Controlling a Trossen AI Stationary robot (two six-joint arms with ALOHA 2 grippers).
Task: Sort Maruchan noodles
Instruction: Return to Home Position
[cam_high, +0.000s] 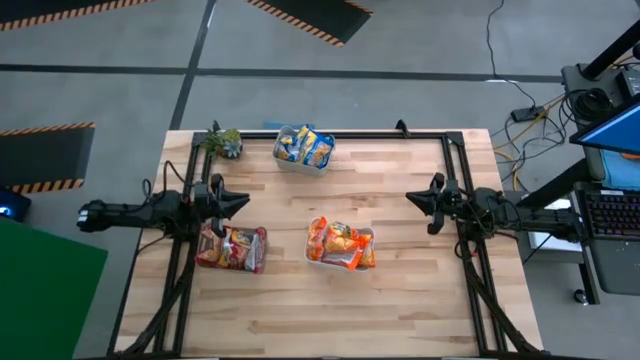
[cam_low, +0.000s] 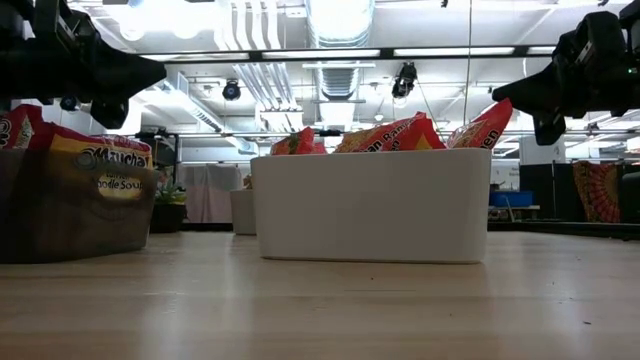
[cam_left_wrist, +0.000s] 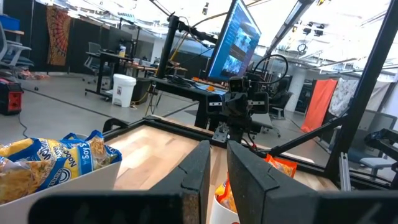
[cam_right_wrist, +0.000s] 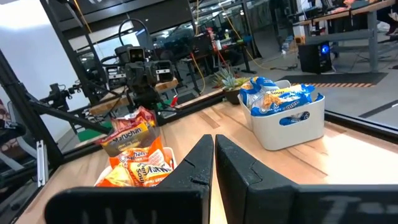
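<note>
Dark fingers pressed together on nothing, the left gripper (cam_high: 240, 203) hangs over the left side of the wooden table (cam_high: 400, 310), just beside the red packets (cam_high: 232, 247) in a dark bin (cam_low: 60, 220). The right gripper (cam_high: 412, 199), also closed and empty, faces it. Orange packets (cam_high: 340, 243) fill the white bin (cam_low: 370, 205) between them; blue packets (cam_high: 304, 147) sit in a pale bin (cam_high: 298, 166) at the far edge.

A small potted plant (cam_high: 222, 142) sits at a corner of the wooden table (cam_high: 400, 300), near a pale bin (cam_right_wrist: 292, 127).
</note>
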